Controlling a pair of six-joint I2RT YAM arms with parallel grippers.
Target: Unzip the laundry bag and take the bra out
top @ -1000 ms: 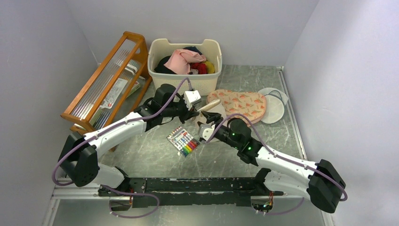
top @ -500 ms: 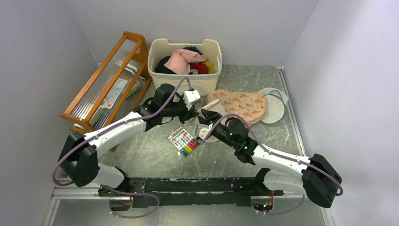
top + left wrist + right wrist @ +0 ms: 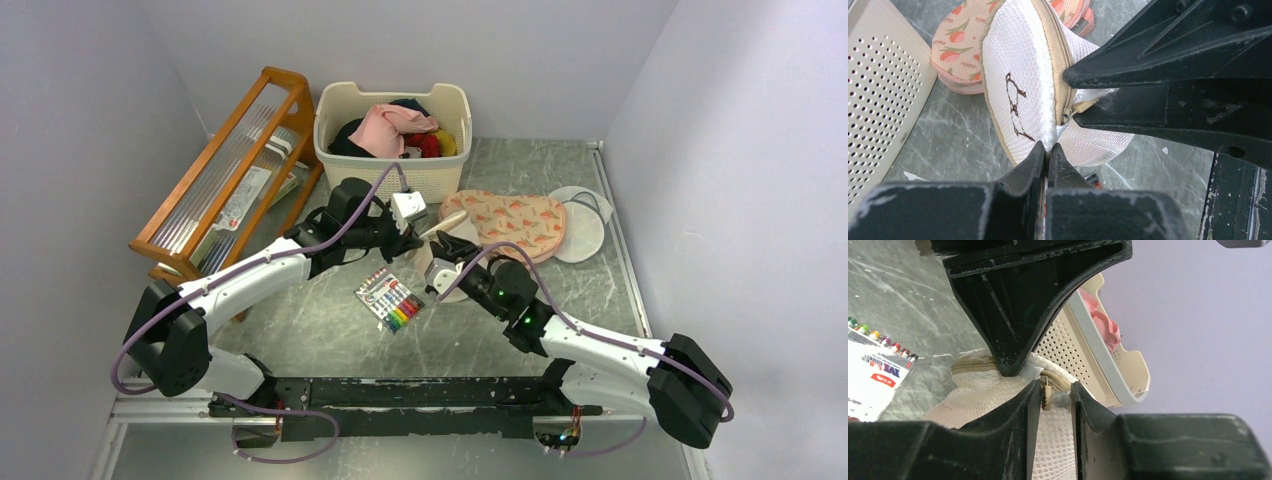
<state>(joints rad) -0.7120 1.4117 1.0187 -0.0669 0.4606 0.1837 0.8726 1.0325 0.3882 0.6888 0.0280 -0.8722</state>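
The laundry bag (image 3: 432,258) is a cream mesh drum, held tipped on edge above the table, its dark emblem (image 3: 1013,100) facing left in the left wrist view. My left gripper (image 3: 1047,150) is shut on a pinch of the bag's mesh (image 3: 1018,65) just below the zip (image 3: 1062,70). My right gripper (image 3: 1055,390) reaches in from the other side. Its jaws stand a narrow gap apart with the zip pull (image 3: 1046,396) between them, lying against the left finger. In the top view the two grippers, left (image 3: 418,232) and right (image 3: 441,262), meet at the bag. The bra is hidden.
A cream laundry basket (image 3: 340,140) full of clothes stands behind the bag. A wooden rack (image 3: 225,170) leans at the left. A pack of markers (image 3: 390,300) lies in front. Peach tulip-print fabric (image 3: 510,220) and a white mesh disc (image 3: 585,228) lie to the right.
My right gripper has moved forward to the bag and its jaws have narrowed around the zip pull. The left gripper and its hold on the mesh have not changed.
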